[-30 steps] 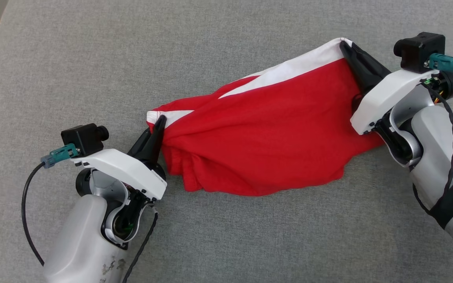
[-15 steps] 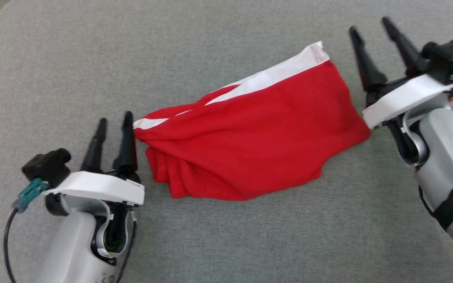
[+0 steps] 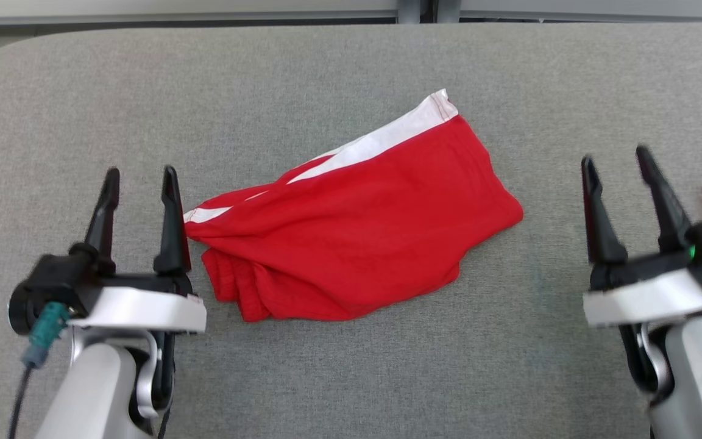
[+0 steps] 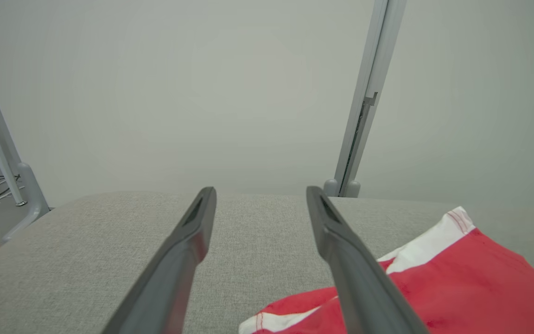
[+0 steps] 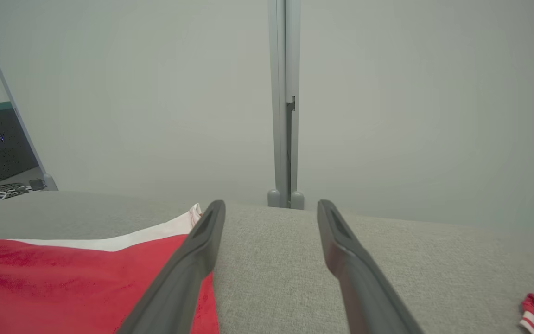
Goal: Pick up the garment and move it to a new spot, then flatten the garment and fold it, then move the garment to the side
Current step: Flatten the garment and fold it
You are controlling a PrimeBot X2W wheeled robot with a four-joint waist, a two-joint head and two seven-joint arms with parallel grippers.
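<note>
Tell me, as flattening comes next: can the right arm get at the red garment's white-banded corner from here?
Probably yes. The right gripper stands open beside the red garment, apart from it, with bare grey padded surface between them and nothing blocking the white-banded corner.

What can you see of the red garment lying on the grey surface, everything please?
The red garment looks like soft knit cloth with a white band along its far edge. It lies loose on the grey padded surface, bunched in folds at its left end, not flattened. The left pincer stands open close beside that end; the right pincer, open too, stands clear.
</note>
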